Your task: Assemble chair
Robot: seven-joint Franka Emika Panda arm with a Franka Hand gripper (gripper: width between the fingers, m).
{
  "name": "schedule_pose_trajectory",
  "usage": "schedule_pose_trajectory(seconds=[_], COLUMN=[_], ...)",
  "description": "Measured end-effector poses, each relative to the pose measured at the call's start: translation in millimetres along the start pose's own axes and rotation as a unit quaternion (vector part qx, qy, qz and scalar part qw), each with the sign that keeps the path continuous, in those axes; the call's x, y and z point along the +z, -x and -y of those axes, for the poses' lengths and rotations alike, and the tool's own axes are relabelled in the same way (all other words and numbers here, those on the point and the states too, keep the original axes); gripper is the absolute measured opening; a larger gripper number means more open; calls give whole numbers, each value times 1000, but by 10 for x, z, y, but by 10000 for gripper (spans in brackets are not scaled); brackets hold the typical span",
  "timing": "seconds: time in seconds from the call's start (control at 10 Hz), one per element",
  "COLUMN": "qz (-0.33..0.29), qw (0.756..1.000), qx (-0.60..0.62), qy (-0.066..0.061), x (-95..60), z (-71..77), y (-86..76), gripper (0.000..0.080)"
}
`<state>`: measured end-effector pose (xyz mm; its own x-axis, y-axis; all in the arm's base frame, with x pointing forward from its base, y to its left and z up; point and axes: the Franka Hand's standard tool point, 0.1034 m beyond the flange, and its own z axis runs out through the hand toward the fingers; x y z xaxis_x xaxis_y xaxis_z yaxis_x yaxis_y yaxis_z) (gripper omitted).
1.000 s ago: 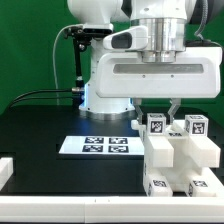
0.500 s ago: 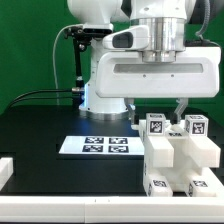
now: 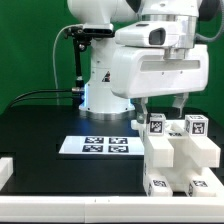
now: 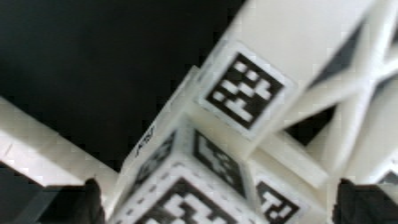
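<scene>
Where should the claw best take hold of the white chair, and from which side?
Probably one of the upright tagged posts at the top of the chair, from straight above. They stand free with gaps between them, and the claw hangs just over them.

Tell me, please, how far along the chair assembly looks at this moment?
Several chunky white plastic tagged pieces already stand joined as one blocky structure at the exterior view's right. The pincer hovers just above its tagged top posts, holding nothing visible; it is open. No loose parts show, so what remains cannot be judged.
</scene>
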<state>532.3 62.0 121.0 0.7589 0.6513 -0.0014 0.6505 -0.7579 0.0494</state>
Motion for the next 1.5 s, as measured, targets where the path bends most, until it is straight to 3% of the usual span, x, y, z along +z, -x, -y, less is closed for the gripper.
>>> schedule_pose_trajectory(seconds=[0.2,0.4,0.5,0.6,0.7,0.9,1.3,1.5], qz=[2,29,33,32,32,32,28,23], qw=[998,977,973,976,979,979,997,998], qx=[-55,-211,-228,-216,-203,-201,-71,50], qy=[2,11,11,11,11,12,17,16], x=[3,42,69,67,67,68,69,73], z=[-11,-40,-19,-33,-34,-37,-48,-69], y=[8,-28,-26,-18,-17,-15,-20,-18], gripper=[649,649,649,520,520,280,281,281])
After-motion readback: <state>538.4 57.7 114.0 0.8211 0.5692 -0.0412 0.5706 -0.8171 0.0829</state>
